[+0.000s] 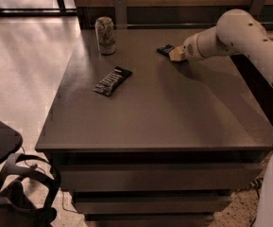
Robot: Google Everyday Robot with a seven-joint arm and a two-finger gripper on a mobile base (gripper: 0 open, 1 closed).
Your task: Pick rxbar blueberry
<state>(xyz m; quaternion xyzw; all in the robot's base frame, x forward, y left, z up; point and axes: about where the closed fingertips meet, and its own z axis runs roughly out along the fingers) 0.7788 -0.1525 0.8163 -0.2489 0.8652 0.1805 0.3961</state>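
The rxbar blueberry [164, 49] is a small dark bar that lies at the far middle of the grey table [174, 117]. My gripper [176, 54] comes in from the right on the white arm and sits right against the bar's right end, low at the table top. Part of the bar is hidden behind the gripper. I cannot tell whether the bar rests on the table or is lifted slightly.
A longer black bar wrapper with white lettering [112, 81] lies left of centre. A pale soda can [106, 35] stands upright at the far left corner. A wall panel runs behind the table. A black chair and cables [13, 193] are on the floor at the lower left.
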